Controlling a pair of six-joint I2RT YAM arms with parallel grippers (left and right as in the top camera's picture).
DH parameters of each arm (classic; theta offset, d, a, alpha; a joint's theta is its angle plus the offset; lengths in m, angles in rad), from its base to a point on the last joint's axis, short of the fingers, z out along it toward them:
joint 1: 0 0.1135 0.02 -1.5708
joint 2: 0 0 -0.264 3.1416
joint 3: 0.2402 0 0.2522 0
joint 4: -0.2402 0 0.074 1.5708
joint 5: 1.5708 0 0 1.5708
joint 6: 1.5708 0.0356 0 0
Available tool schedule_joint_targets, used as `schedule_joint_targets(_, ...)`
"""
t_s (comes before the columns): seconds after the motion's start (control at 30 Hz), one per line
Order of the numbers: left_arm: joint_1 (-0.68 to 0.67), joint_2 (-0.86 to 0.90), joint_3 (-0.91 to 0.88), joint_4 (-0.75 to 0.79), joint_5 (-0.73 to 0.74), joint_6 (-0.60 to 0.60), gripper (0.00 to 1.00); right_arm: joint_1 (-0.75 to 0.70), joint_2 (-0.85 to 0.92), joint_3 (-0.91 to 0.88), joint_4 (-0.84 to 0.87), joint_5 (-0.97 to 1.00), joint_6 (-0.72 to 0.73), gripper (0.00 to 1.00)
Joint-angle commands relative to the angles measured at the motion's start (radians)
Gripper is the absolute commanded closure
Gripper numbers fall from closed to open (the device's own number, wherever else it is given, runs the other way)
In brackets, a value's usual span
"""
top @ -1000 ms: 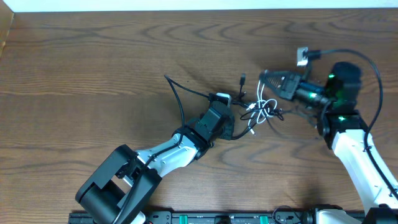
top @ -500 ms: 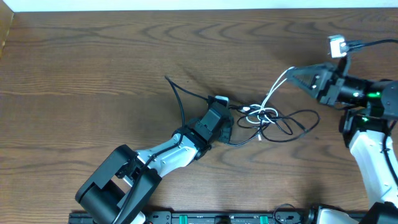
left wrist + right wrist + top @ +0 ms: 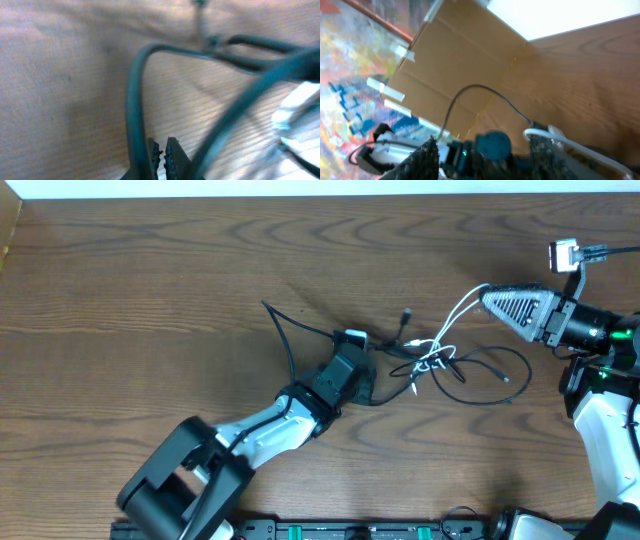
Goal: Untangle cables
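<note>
A knot of thin black cables (image 3: pixel 430 362) lies at the table's middle, with a black loop (image 3: pixel 500 365) spread to its right. The black wire arcing off to the left is my left arm's own. The white cable (image 3: pixel 455 315) rises from the knot up to my right gripper (image 3: pixel 495 300). In the right wrist view that gripper (image 3: pixel 485 141) stands open, and the white cable (image 3: pixel 570 145) lies draped over one finger. My left gripper (image 3: pixel 352 345) rests low, just left of the knot. It is shut (image 3: pixel 161 147) with a black cable (image 3: pixel 132 100) held between the jaws.
A cardboard box (image 3: pixel 460 60) stands past the table's left end, its edge showing in the overhead view (image 3: pixel 8 230). The right arm's own thick black wire and white connector (image 3: pixel 566 255) hang at the far right. The left arm's body (image 3: pixel 250 435) crosses the front middle.
My right gripper has travelled right, dragging the white cable and stretching the knot that way, then opened its jaws. The left gripper has stayed shut in place.
</note>
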Motion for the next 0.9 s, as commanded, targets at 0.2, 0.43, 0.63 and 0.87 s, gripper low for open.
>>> schedule_joint_targets(0.2,0.001,-0.222,0.020,0.018,-0.024,0.014,0.92,0.068,0.001,-0.009,-0.126,-0.034,-0.306,0.02)
schedule_joint_targets(0.43,0.001,-0.237,0.020,0.028,-0.024,0.013,0.92,0.163,0.024,-0.016,-0.686,0.157,-0.733,0.01)
schedule_joint_targets(0.63,0.001,-0.275,0.020,0.048,-0.024,0.014,0.92,0.212,0.050,-0.016,-1.123,0.614,-1.027,0.01)
schedule_joint_targets(0.87,0.002,-0.299,0.020,0.030,-0.033,0.025,0.92,0.214,0.050,-0.016,-1.214,0.681,-1.075,0.01)
